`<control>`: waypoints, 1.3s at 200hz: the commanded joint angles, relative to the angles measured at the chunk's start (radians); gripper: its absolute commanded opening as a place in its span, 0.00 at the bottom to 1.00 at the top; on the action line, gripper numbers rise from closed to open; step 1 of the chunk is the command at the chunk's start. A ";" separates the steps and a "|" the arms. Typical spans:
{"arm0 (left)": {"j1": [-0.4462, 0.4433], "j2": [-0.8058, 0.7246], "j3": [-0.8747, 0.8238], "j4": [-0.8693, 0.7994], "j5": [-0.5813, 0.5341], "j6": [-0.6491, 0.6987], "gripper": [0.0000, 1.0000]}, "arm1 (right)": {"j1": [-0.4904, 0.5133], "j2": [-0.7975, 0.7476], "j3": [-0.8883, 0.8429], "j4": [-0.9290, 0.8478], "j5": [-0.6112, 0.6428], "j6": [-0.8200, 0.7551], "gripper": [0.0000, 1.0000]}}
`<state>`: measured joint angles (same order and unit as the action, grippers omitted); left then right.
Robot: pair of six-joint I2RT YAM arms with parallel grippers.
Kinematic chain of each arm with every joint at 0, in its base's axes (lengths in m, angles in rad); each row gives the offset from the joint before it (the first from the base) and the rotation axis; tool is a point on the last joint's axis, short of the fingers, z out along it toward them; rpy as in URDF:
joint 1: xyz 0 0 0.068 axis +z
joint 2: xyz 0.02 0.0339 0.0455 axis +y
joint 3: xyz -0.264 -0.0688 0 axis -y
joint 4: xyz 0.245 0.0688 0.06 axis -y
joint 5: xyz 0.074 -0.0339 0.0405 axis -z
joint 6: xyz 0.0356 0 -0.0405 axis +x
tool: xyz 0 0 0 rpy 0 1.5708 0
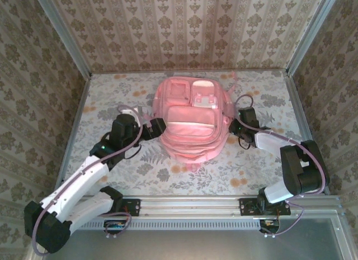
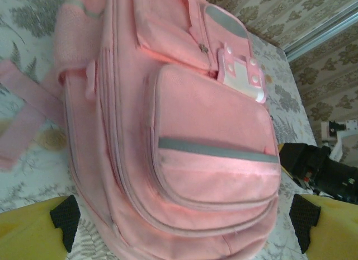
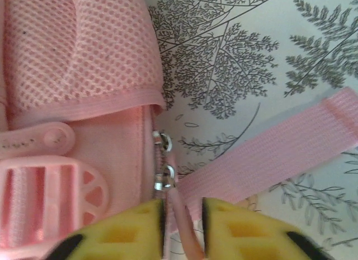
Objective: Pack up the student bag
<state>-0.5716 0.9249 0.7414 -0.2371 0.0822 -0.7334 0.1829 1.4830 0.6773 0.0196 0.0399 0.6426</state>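
Observation:
The student bag (image 1: 190,123) is a big pink backpack lying front-up in the middle of the table, with a white patch (image 1: 204,99) near its top. In the left wrist view the bag (image 2: 190,137) lies between my left gripper's (image 2: 182,235) wide-apart yellow fingers (image 2: 33,232); that gripper (image 1: 158,126) is open at the bag's left side. My right gripper (image 1: 240,126) is at the bag's right side. Its jaws (image 3: 183,215) stand narrowly apart around a pink zipper pull (image 3: 179,207), just below the metal sliders (image 3: 166,179), and are not clamped on it.
A loose pink strap (image 3: 268,154) lies on the floral table cover beside the right fingers. A mesh side pocket (image 3: 78,53) and a pink plastic buckle (image 3: 50,198) sit left of the zipper. Patterned walls (image 1: 184,31) enclose the table on three sides.

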 commanded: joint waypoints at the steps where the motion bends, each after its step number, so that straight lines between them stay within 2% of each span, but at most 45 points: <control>1: 0.028 0.038 0.088 -0.074 -0.028 0.125 1.00 | -0.001 -0.053 -0.004 -0.030 -0.034 -0.007 0.61; 6: 0.034 0.047 0.103 -0.088 -0.051 0.137 1.00 | 0.000 -0.068 -0.008 -0.030 -0.033 -0.010 0.78; 8: 0.036 0.050 0.110 -0.094 -0.064 0.142 1.00 | -0.001 -0.075 -0.010 -0.028 -0.034 -0.012 0.93; 10: 0.038 0.054 0.116 -0.099 -0.076 0.146 1.00 | -0.001 -0.082 -0.012 -0.026 -0.034 -0.014 0.98; 13: 0.040 0.058 0.127 -0.109 -0.097 0.148 1.00 | -0.001 -0.085 -0.016 -0.025 -0.034 -0.018 0.99; 26: 0.045 0.080 0.161 -0.134 -0.190 0.184 1.00 | 0.002 -0.167 -0.024 -0.030 -0.023 -0.039 1.00; 45: 0.054 0.102 0.178 -0.109 -0.289 0.266 1.00 | 0.024 -0.295 -0.014 -0.084 0.077 -0.054 1.00; 69: 0.086 0.144 0.166 0.026 -0.326 0.410 1.00 | 0.071 -0.480 -0.003 -0.073 0.130 -0.145 1.00; 92: 0.108 0.226 0.091 0.276 -0.292 0.616 1.00 | 0.098 -0.550 0.047 -0.075 0.240 -0.203 1.00; 101: 0.168 0.260 0.076 0.309 -0.308 0.654 1.00 | 0.097 -0.550 0.045 -0.017 0.261 -0.269 1.00; 111: 0.226 0.293 0.057 0.330 -0.315 0.670 1.00 | 0.093 -0.539 0.010 0.113 0.249 -0.411 1.00; 123: 0.311 0.334 0.020 0.348 -0.348 0.609 1.00 | 0.089 -0.531 -0.047 0.267 0.250 -0.560 1.00; 135: 0.396 0.366 -0.012 0.376 -0.295 0.596 1.00 | 0.080 -0.521 -0.095 0.370 0.251 -0.655 1.00; 153: 0.486 0.382 -0.070 0.413 -0.233 0.581 1.00 | 0.053 -0.486 -0.142 0.422 0.250 -0.734 1.00; 169: 0.534 0.345 -0.135 0.465 -0.172 0.605 1.00 | 0.021 -0.440 -0.211 0.484 0.300 -0.701 1.00; 193: 0.539 0.283 -0.310 0.744 -0.154 0.687 1.00 | -0.069 -0.378 -0.342 0.605 0.300 -0.625 1.00; 209: 0.540 0.311 -0.341 0.750 -0.179 0.737 1.00 | -0.116 -0.306 -0.354 0.594 0.290 -0.618 1.00; 215: 0.539 0.330 -0.353 0.760 -0.215 0.743 1.00 | -0.126 -0.276 -0.354 0.618 0.303 -0.614 1.00; 221: 0.534 0.330 -0.341 0.729 -0.258 0.729 1.00 | -0.129 -0.275 -0.332 0.561 0.308 -0.601 1.00; 232: 0.533 0.335 -0.343 0.742 -0.224 0.739 1.00 | -0.143 -0.277 -0.330 0.548 0.243 -0.603 1.00; 260: 0.536 0.345 -0.395 0.886 -0.193 0.734 1.00 | -0.154 -0.300 -0.351 0.564 0.260 -0.530 1.00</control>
<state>-0.0330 1.2633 0.3931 0.4744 -0.1287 -0.0296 0.0399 1.2091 0.3279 0.5400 0.3035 0.0418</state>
